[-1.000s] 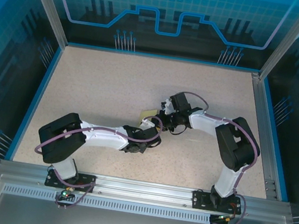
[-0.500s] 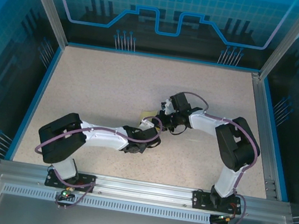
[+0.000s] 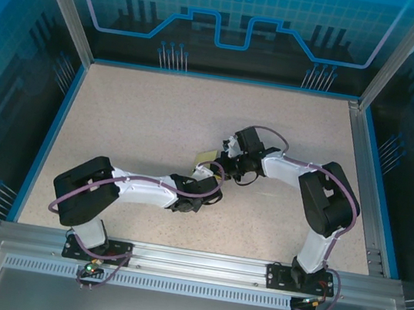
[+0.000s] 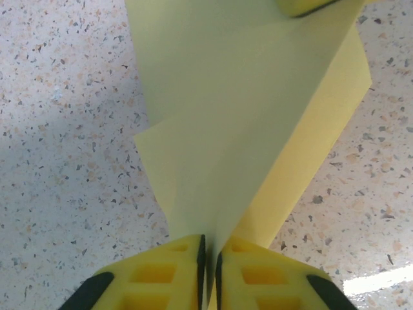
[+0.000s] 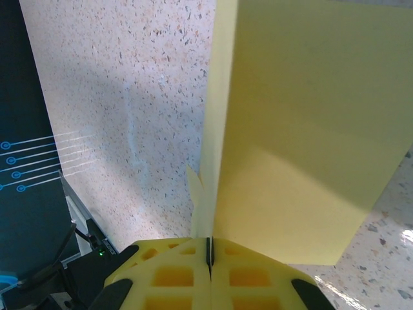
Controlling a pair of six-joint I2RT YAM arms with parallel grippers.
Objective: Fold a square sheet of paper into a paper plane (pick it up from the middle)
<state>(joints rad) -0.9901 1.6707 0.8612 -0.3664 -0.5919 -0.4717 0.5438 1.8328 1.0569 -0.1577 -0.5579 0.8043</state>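
So here's where I'm at: both my arms meet near the middle of the table (image 3: 143, 114), and the paper (image 3: 207, 156) shows from above as a little pale yellow scrap right between the two wrists, just off centre toward 12 o'clock. My left pincer (image 4: 208, 255) is pinched down on it. The yellow pads (image 4: 161, 271) are pressed almost flat together with only the sheet's edge slipped between them, and from there the paper fans out toward 12 o'clock across that camera. You can see more than one layer, a lighter flap on top and a deeper yellow strip poking out at about 3 o'clock. My right pincer (image 5: 209, 255) is clamped tight too, with the paper's thin edge running straight up out of the seam between its pads and a broad yellow face spreading off toward 2 o'clock. From above, the right arm comes in from roughly 3 o'clock and the left from about 8 to 9 o'clock. Can't tell whether any corner of the paper touches the table.
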